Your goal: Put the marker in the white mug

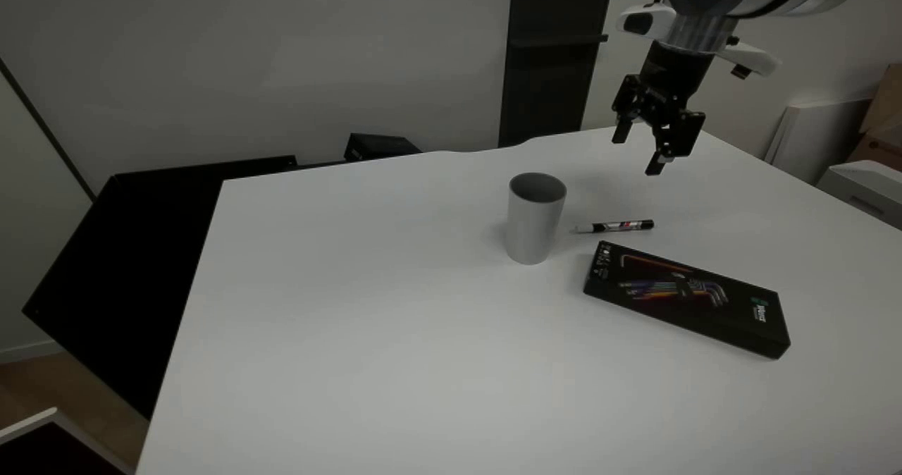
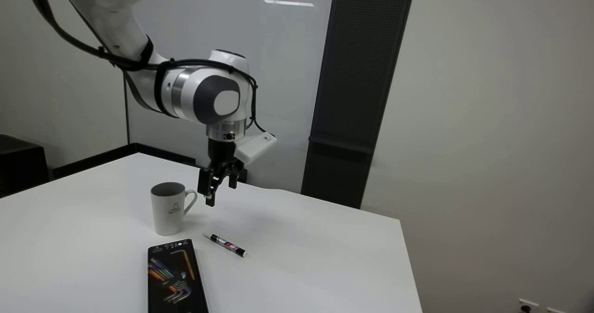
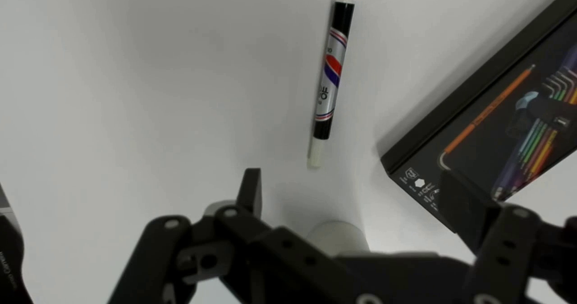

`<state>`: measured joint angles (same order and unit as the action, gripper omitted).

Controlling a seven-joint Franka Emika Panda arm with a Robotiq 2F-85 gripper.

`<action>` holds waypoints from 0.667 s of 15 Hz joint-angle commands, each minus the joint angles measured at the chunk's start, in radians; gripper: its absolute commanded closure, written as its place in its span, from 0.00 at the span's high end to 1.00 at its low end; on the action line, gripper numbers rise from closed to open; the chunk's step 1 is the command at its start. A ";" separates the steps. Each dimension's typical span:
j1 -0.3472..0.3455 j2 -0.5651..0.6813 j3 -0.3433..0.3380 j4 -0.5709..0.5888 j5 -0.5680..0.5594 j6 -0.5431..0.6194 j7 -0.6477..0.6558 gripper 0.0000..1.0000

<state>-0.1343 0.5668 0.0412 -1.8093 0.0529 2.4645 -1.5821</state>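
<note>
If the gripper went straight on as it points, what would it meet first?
Probably the marker, lying below the open gripper; depth is unclear, so the table beside the marker is possible.

A white-and-grey jointed arm slopes to its silvery wrist. The black two-fingered hand points downward, spread wide.

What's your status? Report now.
Gripper open, holding nothing. Marker flat on table, outside white mug. Black box close by, apparently not blocking.
</note>
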 commanded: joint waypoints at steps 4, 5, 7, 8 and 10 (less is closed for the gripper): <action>-0.007 0.083 0.005 0.036 -0.061 0.065 0.017 1.00; -0.007 0.093 0.005 0.044 -0.069 0.072 0.022 1.00; -0.003 0.109 -0.001 0.056 -0.071 0.074 0.052 1.00; -0.018 0.083 0.018 0.018 -0.066 0.071 0.020 1.00; -0.018 0.094 0.017 0.027 -0.070 0.072 0.025 1.00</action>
<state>-0.1346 0.6602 0.0393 -1.7839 0.0042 2.5393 -1.5704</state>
